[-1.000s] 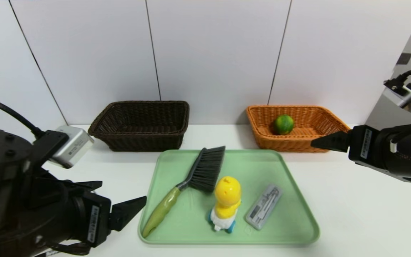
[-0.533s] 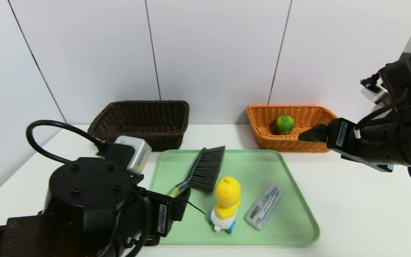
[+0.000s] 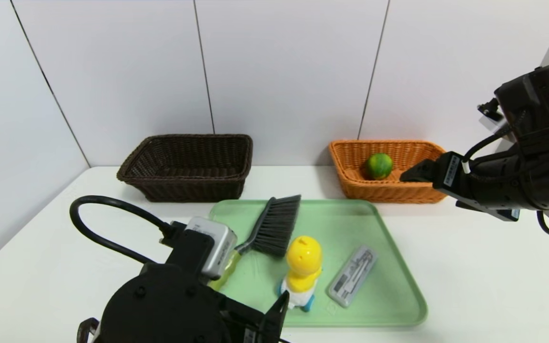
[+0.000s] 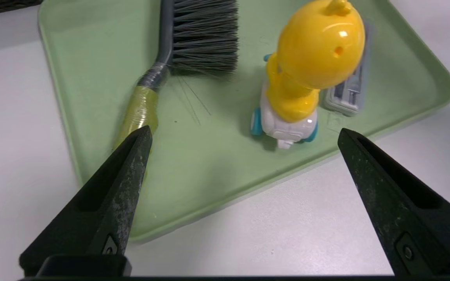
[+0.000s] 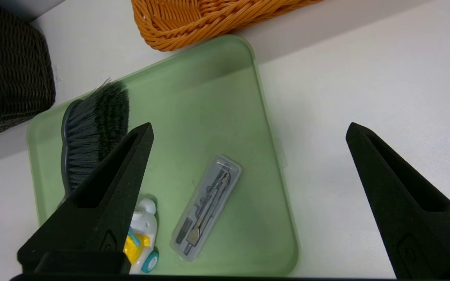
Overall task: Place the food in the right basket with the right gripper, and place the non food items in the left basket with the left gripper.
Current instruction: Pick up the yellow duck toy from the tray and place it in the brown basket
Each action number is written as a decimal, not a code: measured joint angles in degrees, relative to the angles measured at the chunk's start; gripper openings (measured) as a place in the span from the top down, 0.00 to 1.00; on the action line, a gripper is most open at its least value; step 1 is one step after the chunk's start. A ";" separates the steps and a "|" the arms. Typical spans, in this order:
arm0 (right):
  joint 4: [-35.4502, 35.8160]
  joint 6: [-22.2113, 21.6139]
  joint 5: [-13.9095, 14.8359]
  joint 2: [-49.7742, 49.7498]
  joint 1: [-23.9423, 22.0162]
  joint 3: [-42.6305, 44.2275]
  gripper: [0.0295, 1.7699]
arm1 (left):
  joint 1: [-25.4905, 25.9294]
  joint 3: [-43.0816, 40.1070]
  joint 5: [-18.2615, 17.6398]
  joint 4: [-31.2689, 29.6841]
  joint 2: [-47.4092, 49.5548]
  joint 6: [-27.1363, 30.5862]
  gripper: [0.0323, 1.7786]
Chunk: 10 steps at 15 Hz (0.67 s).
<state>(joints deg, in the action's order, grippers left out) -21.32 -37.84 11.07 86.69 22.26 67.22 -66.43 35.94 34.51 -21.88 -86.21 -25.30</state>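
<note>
Head view: a green tray (image 3: 389, 305) sits on the white worktop (image 3: 484, 286). On it lie the brush (image 3: 274, 231), the upright yellow toy (image 3: 303, 269) and, just right of the toy, the grey case (image 3: 353, 275). Behind the tray, by the wall, stand the dark basket (image 3: 186, 166) on the left and the orange basket (image 3: 389, 190) on the right. The lime (image 3: 378, 166) lies inside the orange basket. The left gripper (image 3: 277, 317) is low at the tray's near edge, close to the toy and over the brush handle end. The right gripper (image 3: 415, 172) hangs in front of the orange basket's right part, holding nothing.

Left wrist view: the left gripper's (image 4: 244, 136) jaws are spread wide and empty above the tray's (image 4: 92, 58) near rim. The brush (image 4: 197, 35) handle runs under one fingertip; the toy (image 4: 307, 74) stands between the tips farther on, the case (image 4: 346, 97) partly hidden behind it.

Right wrist view: the right gripper's (image 5: 248, 130) jaws are spread wide and empty above the tray's (image 5: 209, 97) right side. The case (image 5: 207, 207) lies below, apart from the brush (image 5: 92, 132) and toy (image 5: 141, 242). Corners of the orange basket (image 5: 193, 23) and dark basket (image 5: 6, 78) show.
</note>
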 joint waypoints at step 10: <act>-0.98 -1.52 0.52 -1.88 -0.46 -0.40 0.04 | -3.83 1.43 3.85 -8.55 -8.14 -0.99 0.05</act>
<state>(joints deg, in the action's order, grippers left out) -22.30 -39.36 11.59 84.81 21.80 66.82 -70.25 37.36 38.36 -30.43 -94.36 -26.28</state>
